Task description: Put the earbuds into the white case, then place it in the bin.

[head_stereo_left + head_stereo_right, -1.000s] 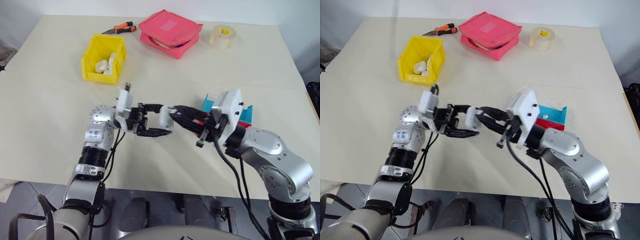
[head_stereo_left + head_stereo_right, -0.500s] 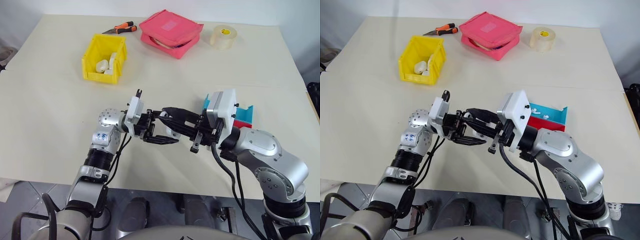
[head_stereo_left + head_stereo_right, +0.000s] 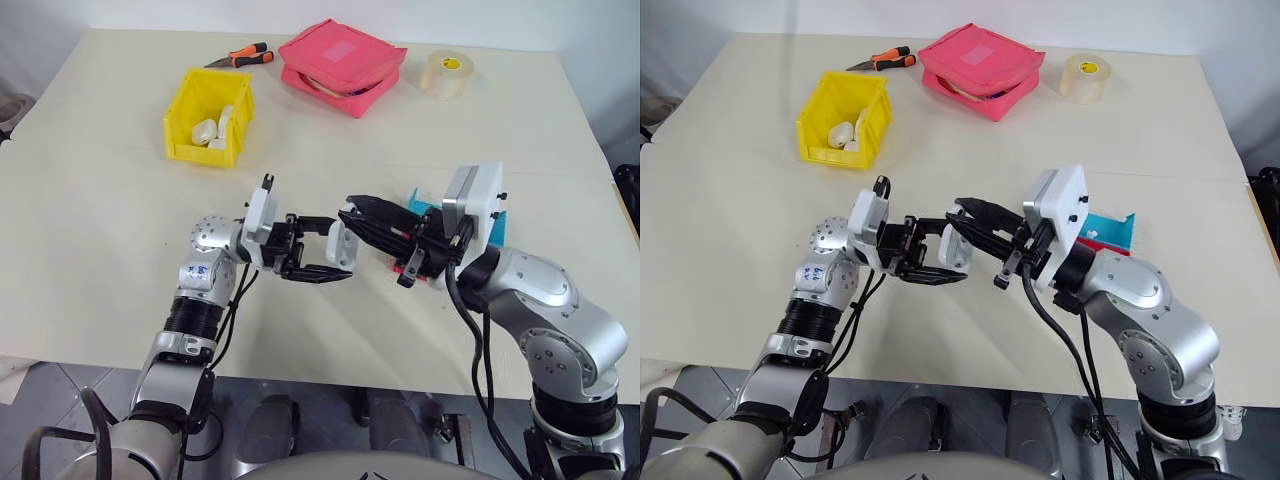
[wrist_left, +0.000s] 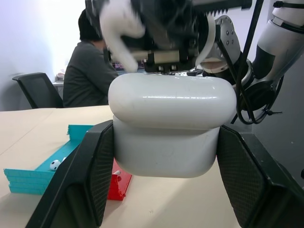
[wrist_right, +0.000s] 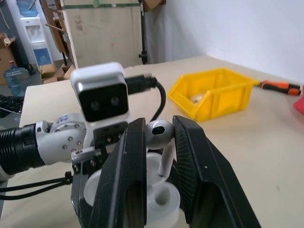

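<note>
My left gripper (image 3: 335,248) is shut on the white case (image 3: 343,242), holding it above the table's middle. In the left wrist view the case (image 4: 171,123) sits between both fingers. My right gripper (image 3: 352,212) comes in from the right, tips just over the case, shut on one of the earbuds (image 5: 159,134). In the right wrist view the open case (image 5: 156,202) lies right below that bud. Another white bud (image 4: 55,164) rests in the teal tray. The yellow bin (image 3: 178,115) stands at the far left with white pieces inside.
A teal tray (image 3: 418,208) and a red tray (image 3: 1095,243) lie behind my right wrist. A pink pouch (image 3: 342,65), a tape roll (image 3: 446,73) and an orange-handled tool (image 3: 245,55) lie along the far edge. A person (image 4: 90,71) sits in the background.
My right gripper has risen a little, so the case shows more fully between the left fingers. The left gripper has kept its hold on the case.
</note>
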`<action>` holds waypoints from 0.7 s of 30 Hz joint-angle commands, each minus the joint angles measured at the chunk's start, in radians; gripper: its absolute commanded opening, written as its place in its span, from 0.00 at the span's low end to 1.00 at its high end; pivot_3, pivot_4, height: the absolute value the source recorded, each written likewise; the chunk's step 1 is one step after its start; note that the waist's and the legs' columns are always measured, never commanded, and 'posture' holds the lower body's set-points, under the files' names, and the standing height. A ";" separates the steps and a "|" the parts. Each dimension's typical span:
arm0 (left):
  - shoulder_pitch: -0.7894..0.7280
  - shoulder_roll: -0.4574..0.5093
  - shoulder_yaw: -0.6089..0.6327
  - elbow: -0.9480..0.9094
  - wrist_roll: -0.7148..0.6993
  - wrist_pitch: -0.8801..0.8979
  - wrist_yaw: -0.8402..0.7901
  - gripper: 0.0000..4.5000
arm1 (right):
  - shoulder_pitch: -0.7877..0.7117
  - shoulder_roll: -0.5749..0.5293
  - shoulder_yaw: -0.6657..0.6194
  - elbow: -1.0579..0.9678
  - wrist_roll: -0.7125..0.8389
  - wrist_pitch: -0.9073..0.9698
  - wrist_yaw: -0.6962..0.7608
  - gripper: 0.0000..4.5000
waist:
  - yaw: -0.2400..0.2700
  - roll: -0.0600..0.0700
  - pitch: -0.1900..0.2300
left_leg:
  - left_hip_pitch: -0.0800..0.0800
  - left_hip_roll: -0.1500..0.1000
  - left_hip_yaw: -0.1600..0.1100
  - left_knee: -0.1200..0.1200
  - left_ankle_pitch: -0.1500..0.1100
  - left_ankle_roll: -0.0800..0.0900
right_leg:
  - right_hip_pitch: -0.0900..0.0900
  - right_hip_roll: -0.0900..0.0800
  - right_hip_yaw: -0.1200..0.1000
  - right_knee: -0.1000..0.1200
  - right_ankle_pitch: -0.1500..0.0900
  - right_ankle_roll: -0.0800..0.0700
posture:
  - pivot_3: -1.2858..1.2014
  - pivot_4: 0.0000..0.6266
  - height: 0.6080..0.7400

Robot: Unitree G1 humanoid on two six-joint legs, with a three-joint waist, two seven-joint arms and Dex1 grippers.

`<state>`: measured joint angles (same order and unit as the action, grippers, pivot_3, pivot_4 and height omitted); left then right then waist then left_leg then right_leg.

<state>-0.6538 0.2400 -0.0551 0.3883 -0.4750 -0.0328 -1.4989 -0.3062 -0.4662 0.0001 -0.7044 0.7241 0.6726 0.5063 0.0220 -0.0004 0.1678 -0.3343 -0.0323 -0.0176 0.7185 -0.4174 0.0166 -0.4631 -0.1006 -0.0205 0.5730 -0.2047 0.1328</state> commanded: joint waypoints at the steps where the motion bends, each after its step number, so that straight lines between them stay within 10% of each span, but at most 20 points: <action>1: -0.006 -0.006 0.016 -0.024 -0.028 -0.002 0.000 0.62 | 0.016 0.014 0.027 -0.014 -0.013 -0.038 0.010 0.10 | -0.001 0.000 0.000 | 0.000 0.000 0.000 0.000 0.000 0.000 | 0.000 0.000 0.000 0.000 0.000 0.000 | 0.52 0.24 1.00; 21: -0.024 -0.028 0.023 -0.076 -0.051 0.030 0.007 0.62 | 0.089 0.055 0.102 0.106 -0.103 -0.163 0.060 0.10 | -0.001 0.000 0.000 | 0.000 0.000 0.000 0.000 0.000 0.000 | 0.000 0.000 0.000 0.000 0.000 0.000 | 0.52 0.24 1.00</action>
<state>-0.6538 0.2303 -0.0401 0.3767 -0.4848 0.0037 -1.4927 -0.2282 -0.4178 0.0782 -0.6185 0.6418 0.5127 0.5566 0.0213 -0.0004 0.1678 -0.3342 -0.0324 -0.0174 0.7185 -0.4174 0.0166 -0.4631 -0.1006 -0.0205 0.5731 -0.2047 0.1328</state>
